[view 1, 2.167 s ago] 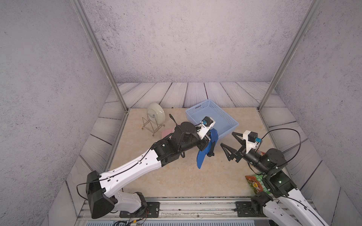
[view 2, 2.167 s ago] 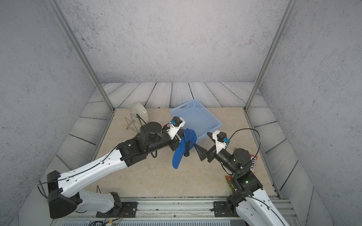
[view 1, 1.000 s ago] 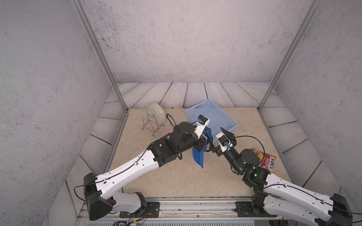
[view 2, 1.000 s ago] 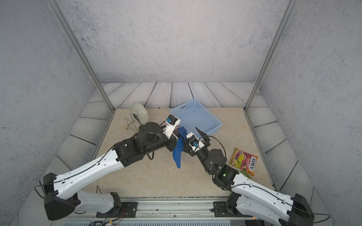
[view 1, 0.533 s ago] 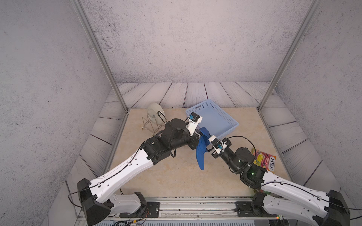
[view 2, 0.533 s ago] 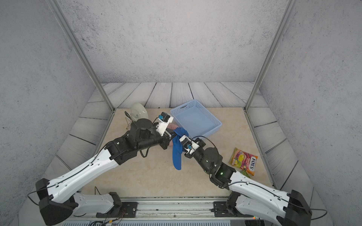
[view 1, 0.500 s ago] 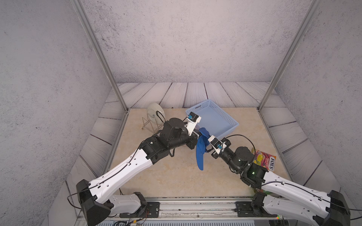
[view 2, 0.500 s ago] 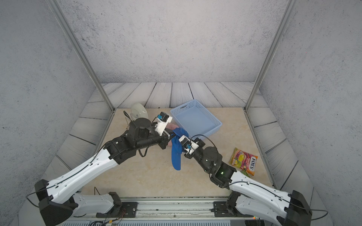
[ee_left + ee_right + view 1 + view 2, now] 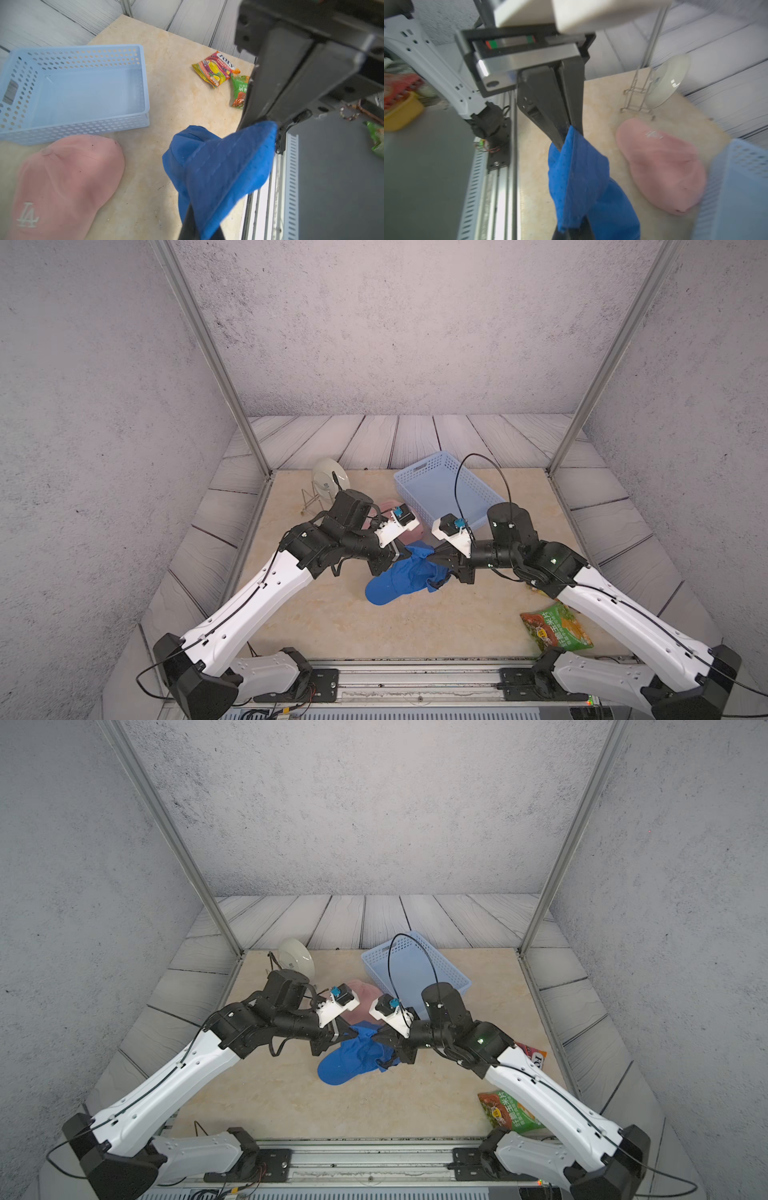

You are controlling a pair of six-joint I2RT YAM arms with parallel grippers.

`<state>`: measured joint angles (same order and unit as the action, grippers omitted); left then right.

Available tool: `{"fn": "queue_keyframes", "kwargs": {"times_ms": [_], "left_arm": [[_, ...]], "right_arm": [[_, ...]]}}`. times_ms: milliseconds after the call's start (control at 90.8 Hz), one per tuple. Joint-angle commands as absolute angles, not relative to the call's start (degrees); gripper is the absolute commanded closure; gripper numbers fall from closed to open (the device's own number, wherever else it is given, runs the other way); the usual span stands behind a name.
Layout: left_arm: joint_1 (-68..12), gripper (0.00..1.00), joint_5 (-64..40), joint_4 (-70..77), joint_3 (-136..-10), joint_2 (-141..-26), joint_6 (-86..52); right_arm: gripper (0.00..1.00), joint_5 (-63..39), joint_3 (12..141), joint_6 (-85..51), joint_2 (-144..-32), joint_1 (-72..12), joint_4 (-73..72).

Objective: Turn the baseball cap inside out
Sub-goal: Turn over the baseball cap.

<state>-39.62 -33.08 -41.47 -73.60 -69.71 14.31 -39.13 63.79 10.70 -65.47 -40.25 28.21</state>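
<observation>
The blue cap (image 9: 405,576) hangs over the middle of the table (image 9: 332,622), between the two arms. The left gripper (image 9: 402,552) pinches one edge of the cloth with its jaws almost together. The right gripper (image 9: 432,559) is squeezed tight on the other edge. A pink cap (image 9: 62,176) lies just beside a light blue basket (image 9: 419,475) farther back. The step looks like holding the blue cap up by its rim so it opens. Next, one gripper likely has to let go and push the round top through the opening while the other holds on. The cloth is floppy, so it could slip out.
</observation>
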Motion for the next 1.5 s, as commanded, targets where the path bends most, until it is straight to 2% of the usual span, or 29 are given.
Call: {"fn": "queue_keyframes", "kwargs": {"times_ms": [0, 77, 165, 319, 561, 661, 815, 969, 1035, 1079, 1222, 1277, 1354, 1442, 1486], "left_arm": [[-39.26, 0.65, -37.38, -41.77, -71.96, -67.68, 16.88], [-39.22, 0.48, -40.67, -40.49, -70.69, -67.27, 15.84], [-39.24, 0.33, -44.55, -40.02, -69.67, -67.00, 14.83], [-39.29, 0.20, -51.79, -38.57, -68.44, -67.04, 11.36], [-39.34, 0.15, -58.78, -31.18, -66.19, -68.70, 4.92], [-39.92, 0.10, -59.85, -31.68, -66.93, -70.21, 3.96], [-42.52, 0.02, -54.75, -32.95, -66.36, -70.41, 5.02], [-44.69, 0.02, -45.49, -28.68, -64.08, -69.03, 4.49], [-45.06, 0.08, -44.33, -26.77, -63.69, -68.99, 3.47], [-45.09, 0.17, -44.02, -26.26, -63.47, -69.07, 3.16], [-45.09, 0.59, -40.32, -26.53, -63.30, -68.62, 3.03], [-45.01, 0.73, -39.20, -25.84, -63.00, -67.72, 2.64], [-45.00, 1.00, -36.98, -23.76, -62.20, -66.14, 1.42], [-44.79, 1.00, -35.53, -19.58, -60.51, -63.65, -0.97], [-44.51, 1.00, -35.89, -16.98, -59.72, -62.85, -2.48]], "right_arm": [[1.00, -58.62, 67.09, 7.32, -70.25, -38.88, 36.20], [1.00, -62.11, 69.00, 8.44, -72.72, -38.57, 39.31], [1.00, -65.72, 71.07, 9.70, -74.82, -37.90, 42.34], [1.00, -71.15, 71.54, 9.78, -76.64, -37.11, 42.94], [1.00, -72.93, 74.43, 13.82, -78.36, -36.30, 48.45], [1.00, -70.95, 75.58, 13.90, -78.47, -35.77, 49.25], [1.00, -66.95, 76.54, 10.91, -77.89, -34.95, 46.92], [1.00, -65.06, 75.57, 5.94, -76.86, -34.56, 41.56], [1.00, -63.26, 75.37, 4.72, -76.38, -34.27, 40.46], [1.00, -61.20, 75.30, 4.08, -75.74, -34.01, 39.85], [1.00, -53.16, 73.88, 1.98, -72.33, -32.83, 37.19], [0.95, -50.41, 73.17, 1.23, -70.71, -32.38, 36.01], [0.89, -46.58, 71.86, 0.53, -68.18, -31.86, 34.24], [0.74, -42.37, 70.12, 0.02, -64.48, -31.64, 31.22], [0.57, -39.75, 68.74, -0.28, -62.41, -31.64, 29.35]]}}
